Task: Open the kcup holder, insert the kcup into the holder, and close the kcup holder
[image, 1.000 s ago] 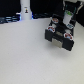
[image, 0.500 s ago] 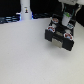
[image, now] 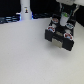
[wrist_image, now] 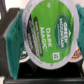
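Note:
The kcup [wrist_image: 50,32] fills the wrist view, its pale round lid printed with a green logo and the words "Dark Magic". My gripper [wrist_image: 47,36] is shut on it, with a teal finger [wrist_image: 17,39] on one side and another on the other side. In the exterior view my gripper [image: 64,23] hangs over the top of the black kcup holder [image: 59,36] at the exterior view's right, with a speck of green [image: 67,23] at its tip. The picture is too blurred to tell whether the holder's drawer is open.
A tall white post [image: 25,8] with a black mark stands at the back on the exterior view's left. The white tabletop [image: 25,55] spreads to the left of and in front of the holder. Dark clutter lines the back edge.

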Available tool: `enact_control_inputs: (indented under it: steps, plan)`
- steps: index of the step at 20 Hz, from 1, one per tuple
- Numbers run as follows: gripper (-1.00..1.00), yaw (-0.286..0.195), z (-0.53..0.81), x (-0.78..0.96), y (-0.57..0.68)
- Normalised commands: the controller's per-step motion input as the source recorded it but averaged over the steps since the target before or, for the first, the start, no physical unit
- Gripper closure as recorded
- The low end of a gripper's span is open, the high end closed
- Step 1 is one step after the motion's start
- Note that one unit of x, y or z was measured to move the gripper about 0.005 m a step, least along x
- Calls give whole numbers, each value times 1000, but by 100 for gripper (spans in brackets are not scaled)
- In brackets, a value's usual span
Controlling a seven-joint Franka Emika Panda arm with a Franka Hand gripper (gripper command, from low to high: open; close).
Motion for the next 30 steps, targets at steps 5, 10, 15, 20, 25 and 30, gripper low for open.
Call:
enact_control_inputs:
  steps: [5, 10, 15, 20, 25, 30]
  plan:
    - [100, 1, -39, -163, -268]
    - [100, -3, -62, 49, -39]
    - [100, -3, -52, 59, -25]
    - [100, -6, -46, 92, -13]
    - [100, -3, -56, 46, -20]
    - [100, 0, -183, 19, 75]
